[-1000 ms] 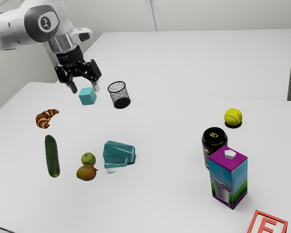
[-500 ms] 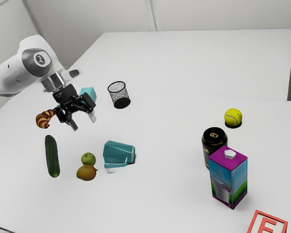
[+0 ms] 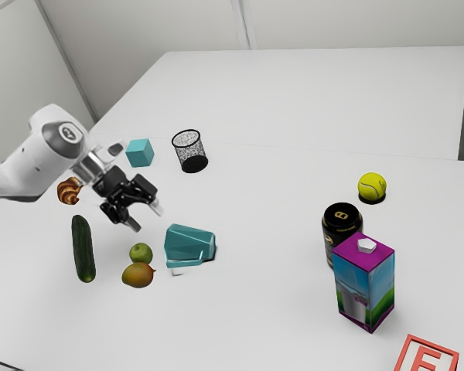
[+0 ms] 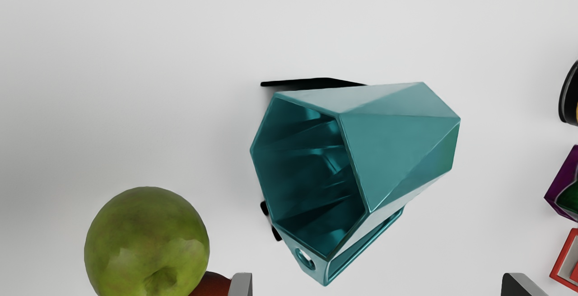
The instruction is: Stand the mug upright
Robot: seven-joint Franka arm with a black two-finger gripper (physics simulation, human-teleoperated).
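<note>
White table (image 3: 271,317) is spreading under everything, pale wall (image 3: 356,23) standing behind. Teal mug (image 3: 190,244) is lying on its side on the table, mouth facing the exterior view's left, handle (image 4: 319,271) sitting low along its side. Gripper (image 3: 145,217) is hovering above the table near the mug, toward the exterior view's left and back; its fingers are standing wide apart, holding nothing.

Rest, all placed from the mug, sides per exterior view: green fruit (image 3: 141,253) is sitting near it, left; reddish-brown mango (image 3: 138,275) is lying left and slightly nearer the camera. Cucumber (image 3: 83,249) is lying farther left. Croissant (image 3: 68,191) is resting left and back, partly hidden by the arm (image 3: 32,165). Cyan cube (image 3: 140,153) is sitting back-left, black mesh cup (image 3: 189,151) standing straight back. Well apart, right: tennis ball (image 3: 372,186) is resting farther back, black can (image 3: 342,221) is standing, carton (image 3: 363,282) is standing nearer the camera, red-framed letter tile (image 3: 426,358) is lying nearest.
</note>
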